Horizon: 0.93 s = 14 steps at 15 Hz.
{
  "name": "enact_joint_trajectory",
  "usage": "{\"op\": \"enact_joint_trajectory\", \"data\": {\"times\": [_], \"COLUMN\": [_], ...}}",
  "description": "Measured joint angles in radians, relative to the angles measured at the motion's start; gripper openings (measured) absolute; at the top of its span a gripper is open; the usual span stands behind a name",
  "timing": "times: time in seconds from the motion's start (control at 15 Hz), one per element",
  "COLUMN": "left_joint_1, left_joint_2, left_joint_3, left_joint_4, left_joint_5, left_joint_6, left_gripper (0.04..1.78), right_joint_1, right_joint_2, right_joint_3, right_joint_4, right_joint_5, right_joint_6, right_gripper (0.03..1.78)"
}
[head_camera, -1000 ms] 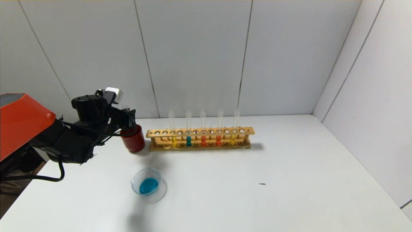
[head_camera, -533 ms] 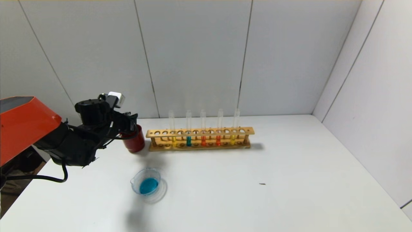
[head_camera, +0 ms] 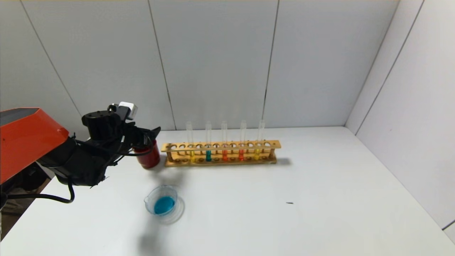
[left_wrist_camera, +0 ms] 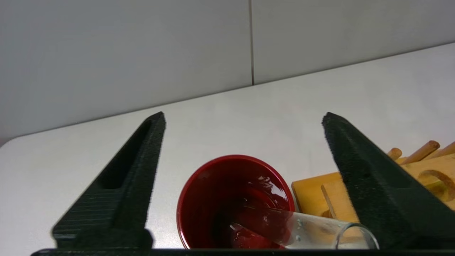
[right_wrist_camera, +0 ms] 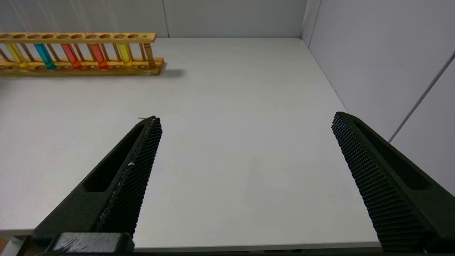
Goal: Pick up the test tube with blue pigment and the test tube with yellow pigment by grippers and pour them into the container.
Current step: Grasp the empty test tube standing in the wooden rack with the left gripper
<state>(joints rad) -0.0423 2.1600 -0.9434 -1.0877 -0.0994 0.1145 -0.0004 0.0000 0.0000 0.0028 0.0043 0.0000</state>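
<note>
The test tube with yellow pigment [head_camera: 257, 139] stands upright in the wooden rack [head_camera: 220, 154] near the desk's back edge, at the rack's end nearer the right side; a second yellow-filled tube [head_camera: 191, 140] stands at the other end. Thin glass, light, slick and brittle, I judge — it wants a gentle pinch on the bare upper stretch, above the rack's top bar, and a straight lift out. The test tube with blue pigment [left_wrist_camera: 302, 233] stands in the rack too, second of the tubes from the left; an emptied clear tube is leaning in the red cup [head_camera: 147, 155], beside the rack's left end. The container [head_camera: 163, 203], a clear dish toward the desk's front-left, already holds blue liquid, so the blue pour looks done.

The left hand [left_wrist_camera: 245, 121] hangs just over the red cup with its fingers spread wide, pinching nothing — the tube lies free below it. The right hand [right_wrist_camera: 245, 122] is out of the head view; its own camera shows it equally spread over the bare desk [right_wrist_camera: 231, 142] toward the right edge.

No brand, label or writing can be read anywhere.
</note>
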Motion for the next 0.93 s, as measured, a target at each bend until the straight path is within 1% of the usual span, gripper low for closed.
{"op": "enact_joint_trajectory", "data": {"times": [0.07,0.2,0.47,0.73,0.93], "left_joint_1": [0.0,0.0,-0.001,-0.017,-0.049], "left_joint_2": [-0.003,-0.023,-0.104,-0.23,-0.327], "left_joint_3": [0.003,0.007,-0.001,0.004,0.047], "left_joint_4": [-0.007,-0.007,0.025,0.106,0.19], "left_joint_5": [0.002,0.002,-0.003,-0.004,-0.005], "left_joint_6": [0.001,0.002,0.019,0.065,0.075], "left_gripper": [1.68,1.75,1.75,1.75,1.75], "right_joint_1": [0.0,0.0,0.0,0.0,0.0], "right_joint_2": [0.0,0.0,0.0,0.0,0.0], "right_joint_3": [0.0,0.0,0.0,0.0,0.0], "right_joint_4": [0.0,0.0,0.0,0.0,0.0], "right_joint_5": [0.0,0.0,0.0,0.0,0.0], "right_joint_6": [0.0,0.0,0.0,0.0,0.0], "right_gripper": [1.75,1.75,1.75,1.75,1.75]}}
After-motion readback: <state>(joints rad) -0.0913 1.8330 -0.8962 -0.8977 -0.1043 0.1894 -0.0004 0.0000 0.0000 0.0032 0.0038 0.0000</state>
